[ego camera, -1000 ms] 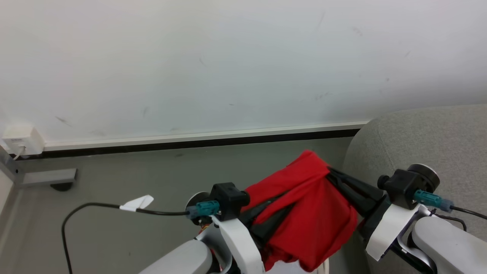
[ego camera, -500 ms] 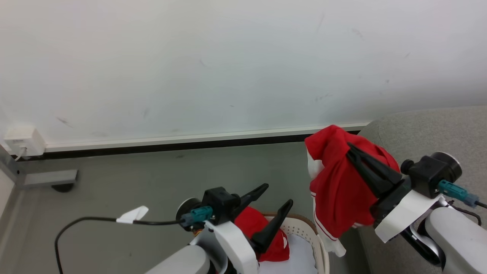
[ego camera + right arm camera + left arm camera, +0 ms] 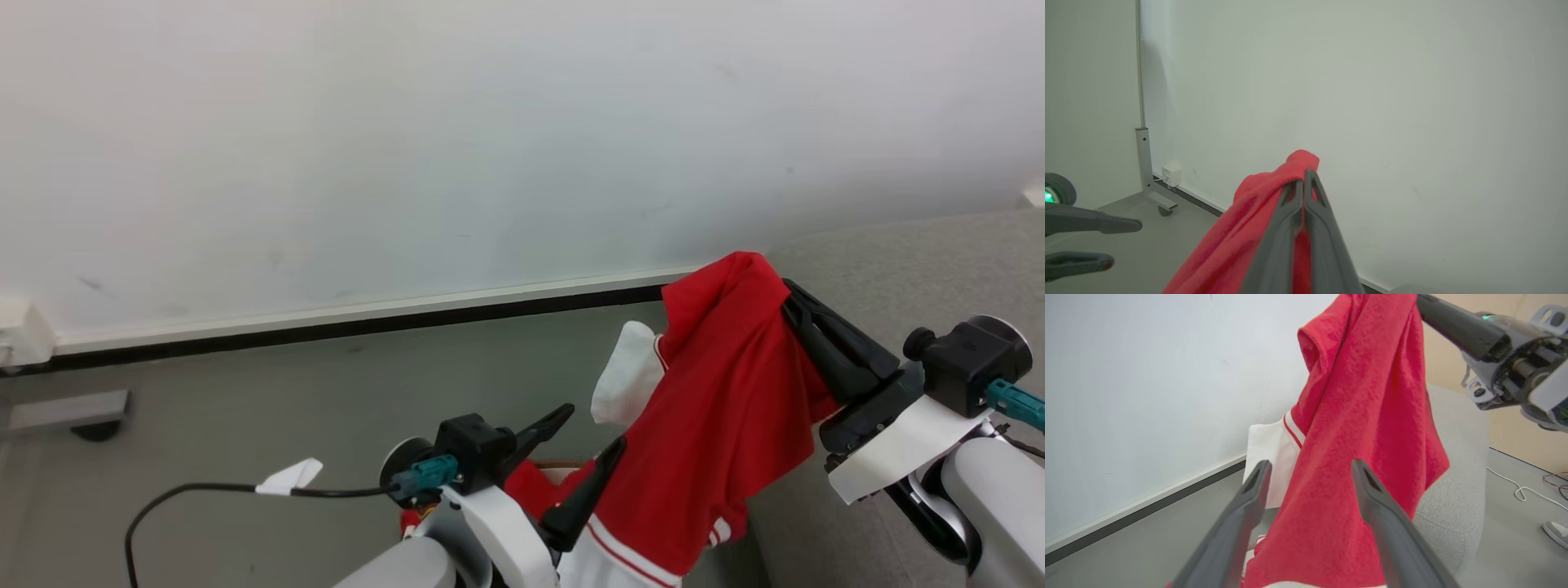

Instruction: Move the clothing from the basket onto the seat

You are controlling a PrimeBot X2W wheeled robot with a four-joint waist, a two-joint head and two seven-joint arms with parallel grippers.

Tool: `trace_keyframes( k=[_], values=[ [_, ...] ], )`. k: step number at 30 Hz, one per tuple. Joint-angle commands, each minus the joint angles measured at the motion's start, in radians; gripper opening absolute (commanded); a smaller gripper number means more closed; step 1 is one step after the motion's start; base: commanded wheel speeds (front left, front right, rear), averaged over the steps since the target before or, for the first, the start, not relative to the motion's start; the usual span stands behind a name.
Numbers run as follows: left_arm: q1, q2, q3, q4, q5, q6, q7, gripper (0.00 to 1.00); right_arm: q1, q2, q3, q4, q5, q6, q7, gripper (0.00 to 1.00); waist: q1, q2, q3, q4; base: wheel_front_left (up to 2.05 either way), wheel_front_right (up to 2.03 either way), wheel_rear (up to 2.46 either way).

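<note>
A bright red garment (image 3: 727, 400) with a white, red-striped part (image 3: 624, 377) hangs in the air from my right gripper (image 3: 788, 287), which is shut on its top fold. The right wrist view shows that gripper (image 3: 1304, 176) pinching the red fabric (image 3: 1241, 237). My left gripper (image 3: 589, 429) is open and holds nothing, just left of the hanging cloth and lower. Its fingers (image 3: 1257, 486) frame the garment (image 3: 1367, 396) without touching it. More red clothing (image 3: 531, 490) lies low beside the left gripper. The grey seat (image 3: 914, 269) is at the right, behind the garment. The hanging cloth and my left arm hide the basket.
A white wall and a dark baseboard (image 3: 367, 322) run across the back above grey floor. A black cable with a white tag (image 3: 290, 476) trails at the left. Near the far left are a metal foot with a caster (image 3: 69, 412) and a wall box (image 3: 20, 335). A shoe (image 3: 1555, 535) and a white cord (image 3: 1519, 490) lie beyond the seat.
My left gripper opened, let go of the red garment and dropped lower. The right gripper carried the garment up and right toward the seat. The camera turned slightly right.
</note>
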Motion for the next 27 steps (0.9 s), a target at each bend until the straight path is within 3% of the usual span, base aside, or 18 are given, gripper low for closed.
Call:
trace_keyframes(
  k=[1, 17, 27],
  values=[
    [0.014, -0.001, -0.002, 0.002, 0.001, -0.003, -0.006, 1.00, 0.016, -0.002, -0.007, -0.005, -0.010, -0.002, -0.004, 0.00, -0.0001, 0.0000, -0.001, -0.026, 0.00, 0.00, 0.00],
    [-0.004, -0.023, -0.012, -0.011, 0.011, -0.003, -0.027, 1.00, 0.049, -0.059, -0.102, -0.050, -0.013, -0.002, -0.004, 0.00, -0.0001, 0.0000, 0.028, -0.243, 0.00, 0.00, 0.00],
    [-0.046, -0.016, -0.023, -0.031, 0.029, -0.010, -0.020, 1.00, 0.066, -0.062, -0.217, -0.069, -0.023, -0.002, -0.004, 0.00, -0.0001, 0.0000, 0.121, -0.268, 0.00, 0.00, 0.00]
  ],
)
